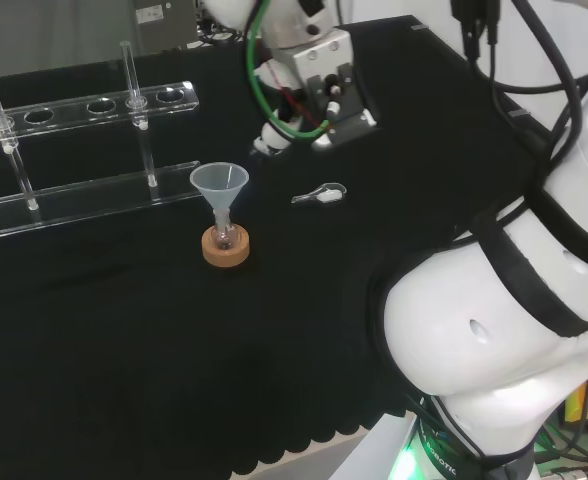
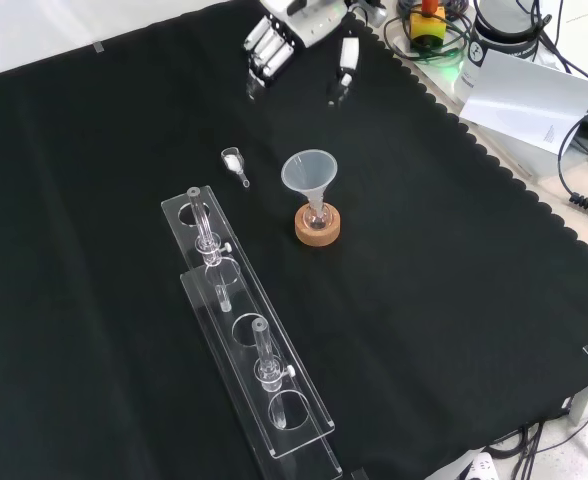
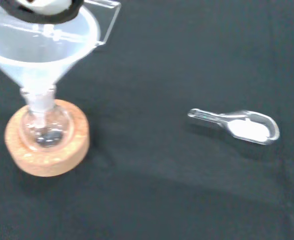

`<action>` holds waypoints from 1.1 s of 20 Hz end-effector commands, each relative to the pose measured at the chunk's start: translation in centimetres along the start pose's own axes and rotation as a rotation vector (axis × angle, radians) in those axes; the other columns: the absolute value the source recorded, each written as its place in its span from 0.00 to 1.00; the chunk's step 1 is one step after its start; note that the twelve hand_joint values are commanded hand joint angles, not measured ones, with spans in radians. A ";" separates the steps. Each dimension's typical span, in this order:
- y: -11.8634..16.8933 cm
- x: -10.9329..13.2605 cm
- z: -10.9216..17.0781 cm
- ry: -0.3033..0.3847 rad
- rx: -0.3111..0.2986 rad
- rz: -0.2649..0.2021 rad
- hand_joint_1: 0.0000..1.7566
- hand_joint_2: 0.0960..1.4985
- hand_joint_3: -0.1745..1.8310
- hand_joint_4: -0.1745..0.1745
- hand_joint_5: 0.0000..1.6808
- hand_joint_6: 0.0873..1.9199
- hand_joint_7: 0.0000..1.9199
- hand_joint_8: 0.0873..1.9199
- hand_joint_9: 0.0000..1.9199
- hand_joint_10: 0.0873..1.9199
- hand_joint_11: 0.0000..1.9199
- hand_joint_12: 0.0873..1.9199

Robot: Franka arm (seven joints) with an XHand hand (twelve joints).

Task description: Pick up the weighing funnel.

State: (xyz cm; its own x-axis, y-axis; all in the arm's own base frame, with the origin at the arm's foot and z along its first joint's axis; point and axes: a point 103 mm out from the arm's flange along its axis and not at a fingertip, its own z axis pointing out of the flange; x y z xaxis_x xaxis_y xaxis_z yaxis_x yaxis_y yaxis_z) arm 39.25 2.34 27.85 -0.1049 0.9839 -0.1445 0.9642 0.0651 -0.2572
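Front view, from my end: the weighing funnel [image 2: 235, 164] lies flat on the black cloth [image 2: 454, 300], out past the hand's [image 2: 274, 40] fingertips and clearly apart from them. Its long axis runs away from the hand, with the wide scoop end nearer the fingers [image 2: 262, 58] and the short stem pointing off towards the clear tube rack [image 2: 249, 340]. I see a white patch in the scoop end, plainest in the wrist view, where the piece [image 3: 239, 126] lies lengthwise with the stem towards the funnel [image 3: 39, 47].

The fingers hang fairly straight and grouped, and the thumb [image 2: 344, 70] stands well off to one side of them. The gap between them is wide, with nothing in it and nothing touched.

In the head view the hand [image 1: 319, 75] sits farther off than the weighing funnel [image 1: 319, 195], again with bare cloth between them.

The funnel [image 2: 309, 175] stands mouth up with its stem in a small flask [image 2: 318, 212] on a cork ring [image 2: 318, 228], out beyond the thumb and beside the weighing funnel without touching it.
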 end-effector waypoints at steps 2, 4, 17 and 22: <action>-0.1 -4.6 2.0 0.049 -0.019 0.051 0.42 0.43 0.29 0.33 0.20 0.00 0.18 0.32 0.24 0.31 0.17 0.68; 0.3 -5.4 2.6 0.054 -0.013 0.060 0.42 0.44 0.30 0.33 0.21 0.00 0.18 0.32 0.25 0.30 0.17 0.68; 6.0 -9.2 7.9 0.095 0.057 0.073 0.44 0.43 0.32 0.33 0.29 0.00 0.26 0.32 0.34 0.27 0.23 0.66; 8.3 -10.5 9.8 0.092 0.078 0.075 0.45 0.43 0.32 0.34 0.29 0.00 0.25 0.31 0.33 0.26 0.23 0.65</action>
State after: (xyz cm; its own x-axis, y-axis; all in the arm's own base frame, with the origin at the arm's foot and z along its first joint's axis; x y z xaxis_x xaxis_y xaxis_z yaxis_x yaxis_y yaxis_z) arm 42.13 -6.78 21.60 -0.0071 0.9957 -0.0927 0.9519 -0.0217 -0.3057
